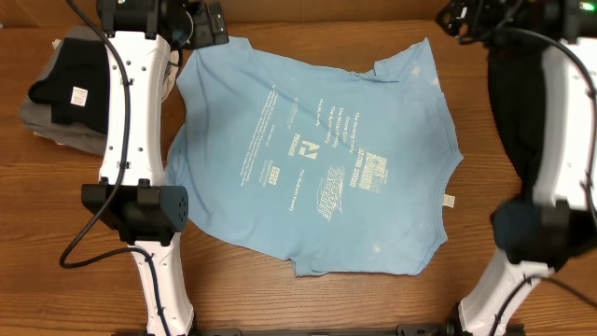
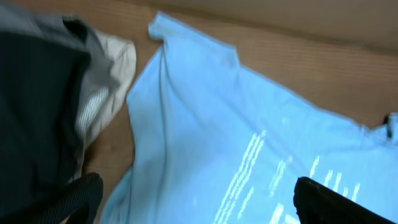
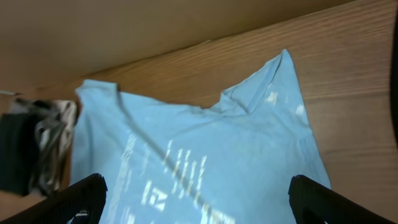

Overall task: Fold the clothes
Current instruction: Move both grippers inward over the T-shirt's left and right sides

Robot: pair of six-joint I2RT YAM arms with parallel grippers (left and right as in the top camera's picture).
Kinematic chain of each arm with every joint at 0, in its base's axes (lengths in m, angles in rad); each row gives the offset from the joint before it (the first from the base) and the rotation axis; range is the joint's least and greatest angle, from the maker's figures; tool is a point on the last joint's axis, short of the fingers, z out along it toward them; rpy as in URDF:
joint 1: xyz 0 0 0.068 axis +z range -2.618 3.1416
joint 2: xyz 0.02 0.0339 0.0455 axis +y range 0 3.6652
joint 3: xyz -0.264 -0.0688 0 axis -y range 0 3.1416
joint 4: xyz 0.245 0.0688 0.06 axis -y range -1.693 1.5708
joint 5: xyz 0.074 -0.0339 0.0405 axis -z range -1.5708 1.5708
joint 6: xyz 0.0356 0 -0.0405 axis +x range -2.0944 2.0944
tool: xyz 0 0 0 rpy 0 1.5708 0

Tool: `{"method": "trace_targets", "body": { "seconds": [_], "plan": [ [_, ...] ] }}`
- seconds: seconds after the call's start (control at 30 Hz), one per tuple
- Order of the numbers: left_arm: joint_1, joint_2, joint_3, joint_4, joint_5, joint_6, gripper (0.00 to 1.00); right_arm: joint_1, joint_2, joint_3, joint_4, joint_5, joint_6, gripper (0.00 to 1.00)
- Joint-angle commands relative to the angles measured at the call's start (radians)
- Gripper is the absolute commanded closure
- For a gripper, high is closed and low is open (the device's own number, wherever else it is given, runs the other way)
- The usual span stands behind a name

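Overhead — blue T-shirt [image 1: 317, 215] lies spread flat.

The print on the shirt [image 1: 317, 149] is too small to read. The left arm [image 1: 133, 103] hides part of the pile [image 1: 51, 93] at the tabletop's left edge. The left wrist view is blurred.

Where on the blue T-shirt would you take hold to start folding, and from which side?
Probably its far hem corner and far sleeve tip, coming down from above: the blue T-shirt lies flat, print up, so only its edges offer fabric to pinch.
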Motion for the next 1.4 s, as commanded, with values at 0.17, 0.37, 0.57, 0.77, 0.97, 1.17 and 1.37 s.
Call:
{"method": "trace_targets", "body": {
  "seconds": [0.17,0.37,0.57,0.77,0.97,1.17,1.37],
  "plan": [
    [-0.002,-0.134,0.006,-0.158,0.008,0.029,0.0,0.006,-0.248,0.011,-0.173,-0.01,0.001,0.03],
    [-0.007,-0.263,0.006,-0.28,0.019,0.03,0.0,0.006,-0.375,0.011,-0.307,0.001,0.001,0.03],
    [-0.032,-0.376,0.001,-0.312,0.034,0.041,0.0,0.006,-0.515,-0.011,-0.335,0.002,0.021,0.01],
    [-0.075,-0.502,-0.05,-0.312,0.042,0.041,0.0,0.006,-0.705,-0.178,-0.335,0.009,0.028,0.0],
    [-0.115,-0.613,-0.277,-0.312,-0.011,-0.003,0.0,0.006,-0.836,-0.483,-0.322,0.01,0.027,0.0],
    [-0.117,-0.642,-0.561,-0.266,-0.124,-0.08,0.0,0.006,-0.867,-0.789,-0.222,0.009,0.028,0.0],
    [-0.117,-0.642,-0.911,0.006,-0.121,-0.087,0.0,0.006,-0.816,-1.116,0.003,0.024,0.058,0.0]
  ]
}}
